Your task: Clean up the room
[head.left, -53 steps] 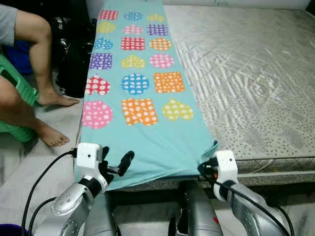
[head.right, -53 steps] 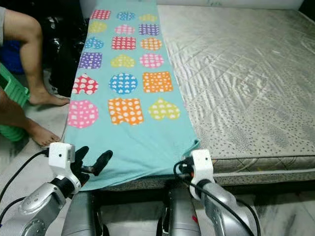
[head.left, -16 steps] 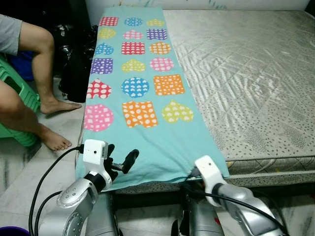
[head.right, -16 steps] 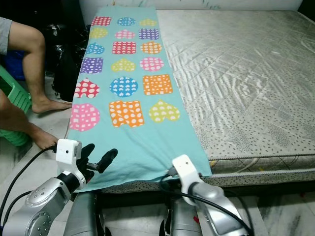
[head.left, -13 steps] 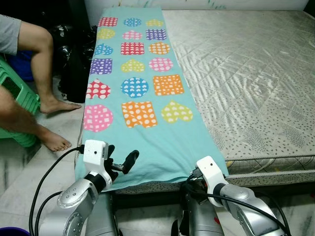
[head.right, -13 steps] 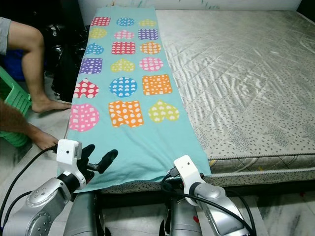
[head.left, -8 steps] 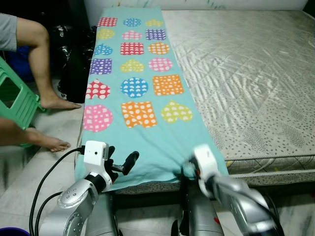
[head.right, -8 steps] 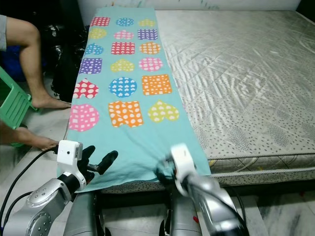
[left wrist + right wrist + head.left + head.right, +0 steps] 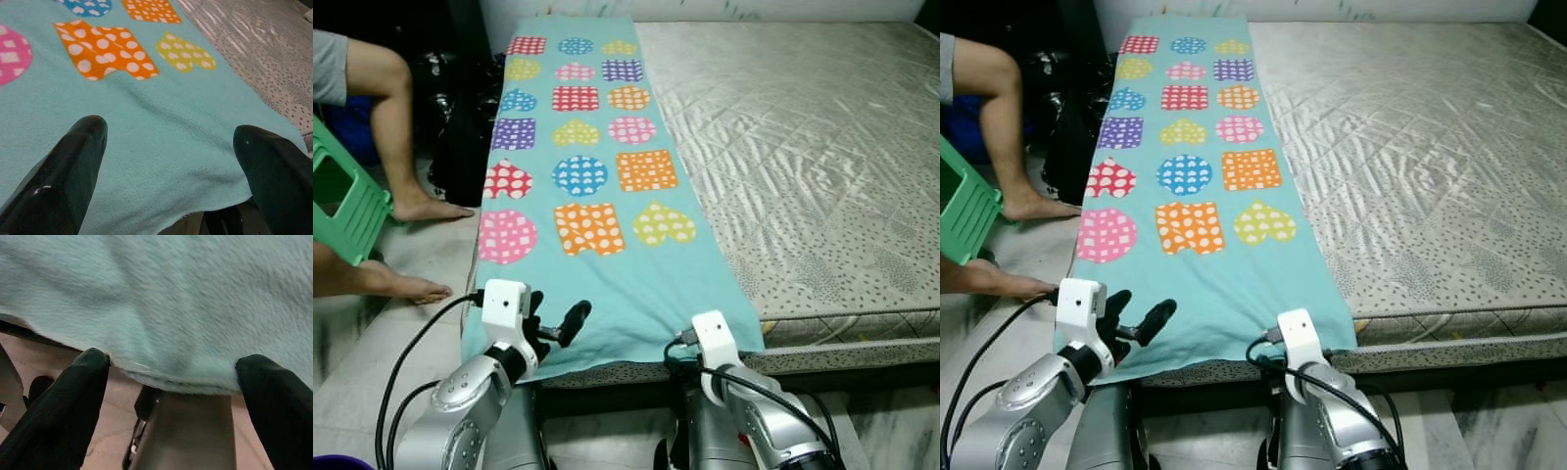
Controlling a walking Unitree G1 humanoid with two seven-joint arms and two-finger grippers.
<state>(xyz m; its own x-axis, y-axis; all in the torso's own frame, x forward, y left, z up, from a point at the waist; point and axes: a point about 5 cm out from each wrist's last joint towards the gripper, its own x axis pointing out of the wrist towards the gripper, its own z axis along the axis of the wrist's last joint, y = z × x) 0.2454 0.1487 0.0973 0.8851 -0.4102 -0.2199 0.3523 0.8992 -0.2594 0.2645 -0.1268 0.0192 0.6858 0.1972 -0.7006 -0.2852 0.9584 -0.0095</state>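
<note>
Bed: quilted grey mattress [image 9: 822,147] beside a tiled floor.
Left gripper [image 9: 166,161]: fingers spread wide, hovering over the blanket's near hem, not gripping.
Right gripper [image 9: 171,396]: fingers apart, straddling the overhanging hem; contact looks likely, though the view is blurred.
Blanket [image 9: 597,196]: teal fleece lying flat along the mattress's left strip.
Handling: probably light, limp, clingy; pinch both near corners.
</note>
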